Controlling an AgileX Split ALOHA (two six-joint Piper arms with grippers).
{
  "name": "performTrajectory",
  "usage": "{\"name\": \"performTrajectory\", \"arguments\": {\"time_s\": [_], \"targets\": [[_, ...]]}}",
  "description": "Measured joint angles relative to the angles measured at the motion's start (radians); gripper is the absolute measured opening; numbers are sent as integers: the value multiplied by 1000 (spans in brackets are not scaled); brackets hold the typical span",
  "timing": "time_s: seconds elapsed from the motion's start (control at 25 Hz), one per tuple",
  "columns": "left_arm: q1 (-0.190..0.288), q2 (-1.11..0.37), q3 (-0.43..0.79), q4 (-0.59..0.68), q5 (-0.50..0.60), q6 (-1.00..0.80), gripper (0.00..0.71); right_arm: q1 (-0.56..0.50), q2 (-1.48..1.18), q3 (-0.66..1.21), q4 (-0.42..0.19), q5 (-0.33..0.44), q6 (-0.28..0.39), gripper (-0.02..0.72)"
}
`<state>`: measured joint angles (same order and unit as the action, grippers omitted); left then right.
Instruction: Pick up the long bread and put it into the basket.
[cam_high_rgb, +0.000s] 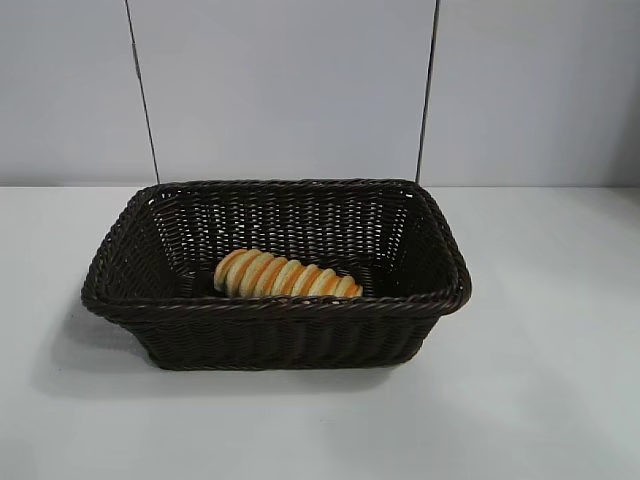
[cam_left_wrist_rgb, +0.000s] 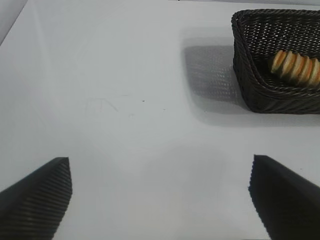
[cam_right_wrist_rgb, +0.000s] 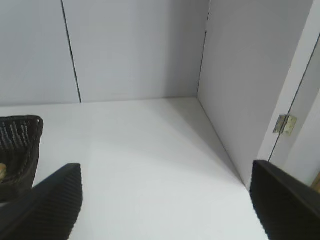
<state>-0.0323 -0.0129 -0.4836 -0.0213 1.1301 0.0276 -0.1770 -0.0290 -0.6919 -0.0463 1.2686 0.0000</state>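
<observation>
The long bread (cam_high_rgb: 287, 275), pale tan with orange-brown twisted ridges, lies inside the dark brown wicker basket (cam_high_rgb: 120, 245) near its front wall. It also shows in the left wrist view (cam_left_wrist_rgb: 297, 68) inside the basket (cam_left_wrist_rgb: 250, 80). My left gripper (cam_left_wrist_rgb: 160, 192) is open and empty over bare table, well away from the basket. My right gripper (cam_right_wrist_rgb: 165, 200) is open and empty over bare table, with a corner of the basket (cam_right_wrist_rgb: 22, 145) off to one side. Neither gripper shows in the exterior view.
The white table (cam_high_rgb: 540, 380) runs all round the basket. A grey back wall (cam_high_rgb: 300, 90) stands behind it. In the right wrist view a side wall (cam_right_wrist_rgb: 250, 75) with a door hinge (cam_right_wrist_rgb: 285, 124) bounds the table.
</observation>
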Motion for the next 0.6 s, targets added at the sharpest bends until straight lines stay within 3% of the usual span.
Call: {"name": "performTrajectory", "arguments": {"time_s": [0.28, 0.6], "targets": [[0, 0, 0, 0, 0, 0, 695, 0, 1, 170, 16, -15, 0, 654], [0, 0, 0, 0, 0, 0, 695, 0, 2, 182, 24, -77, 0, 654]]}}
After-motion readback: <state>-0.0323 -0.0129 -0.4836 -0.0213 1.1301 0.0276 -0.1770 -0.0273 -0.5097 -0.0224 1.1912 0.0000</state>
